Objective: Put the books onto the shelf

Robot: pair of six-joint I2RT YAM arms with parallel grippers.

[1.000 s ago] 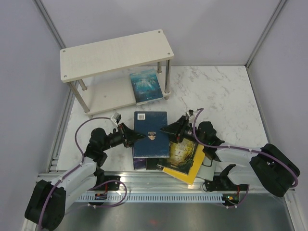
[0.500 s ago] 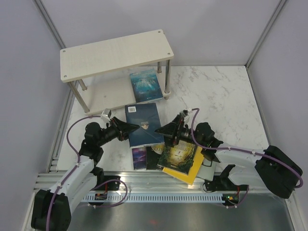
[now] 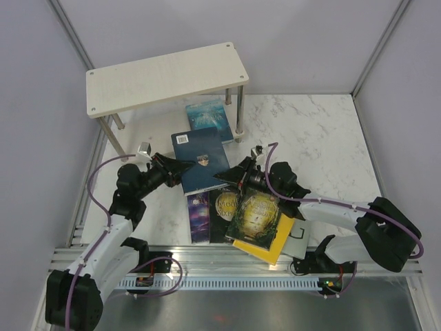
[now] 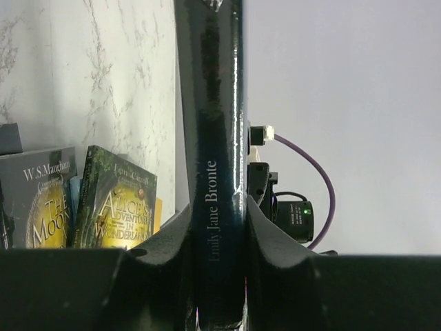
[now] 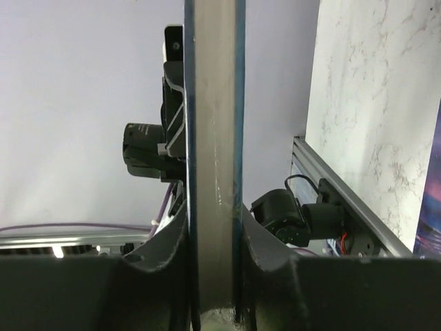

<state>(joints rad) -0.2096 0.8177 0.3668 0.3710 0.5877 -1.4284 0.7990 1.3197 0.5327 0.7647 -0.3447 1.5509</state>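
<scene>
Both grippers hold one dark blue book [image 3: 200, 158] above the table, just in front of the shelf [image 3: 165, 76]. My left gripper [image 3: 176, 165] is shut on its spine [image 4: 217, 172], which reads "Emily Jane Bronte". My right gripper [image 3: 224, 178] is shut on the opposite page edge [image 5: 215, 138]. A teal-blue book [image 3: 209, 118] lies on the shelf's lower board. Under the right arm lies a pile: a purple galaxy book [image 3: 200, 217], a dark book with gold lettering [image 3: 224, 207], a green-gold one [image 3: 258, 214], a yellow one [image 3: 272, 241] and a pale grey one [image 3: 300, 238].
The shelf's metal pole legs [image 3: 240, 114] stand just beyond the held book. White walls close in the marble table [image 3: 324, 138] at the back and both sides. A metal rail [image 3: 227, 276] runs along the near edge by the arm bases.
The dark blue book has left the pile and travelled up and away toward the shelf, both grippers moving with it. The books it covered now show.
</scene>
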